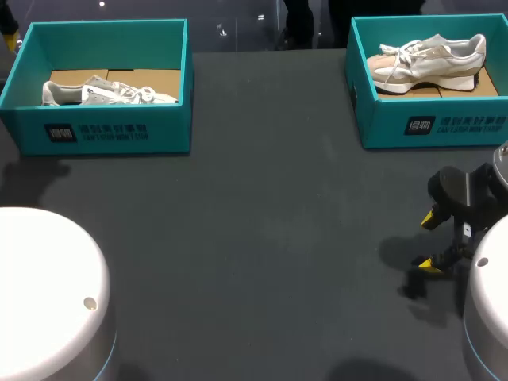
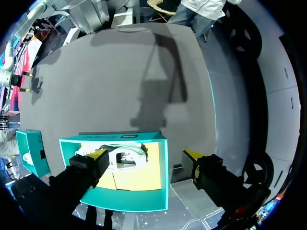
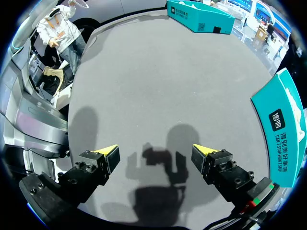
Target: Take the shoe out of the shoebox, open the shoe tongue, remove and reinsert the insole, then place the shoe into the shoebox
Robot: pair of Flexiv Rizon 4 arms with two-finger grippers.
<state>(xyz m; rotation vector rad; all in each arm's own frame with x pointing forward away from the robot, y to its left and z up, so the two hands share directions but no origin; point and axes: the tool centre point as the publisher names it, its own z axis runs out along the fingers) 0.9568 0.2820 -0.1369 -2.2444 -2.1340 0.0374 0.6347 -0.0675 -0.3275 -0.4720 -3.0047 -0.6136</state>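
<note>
Left shoebox at far left of surface, pale shoe lying inside. Our left hand hangs over that box, fingers spread, gripping nothing. Right shoebox at far right, second shoe inside. Our right hand over surface near right edge, released, holding nothing.

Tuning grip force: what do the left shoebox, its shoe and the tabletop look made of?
Left shoebox: likely cardboard, matte teal outside, bare brown floor.
Shoe: seemingly mesh or fabric upper, pale grey, white laces.
Tabletop: dark grey, matte, possibly felt-like; no glare.
</note>
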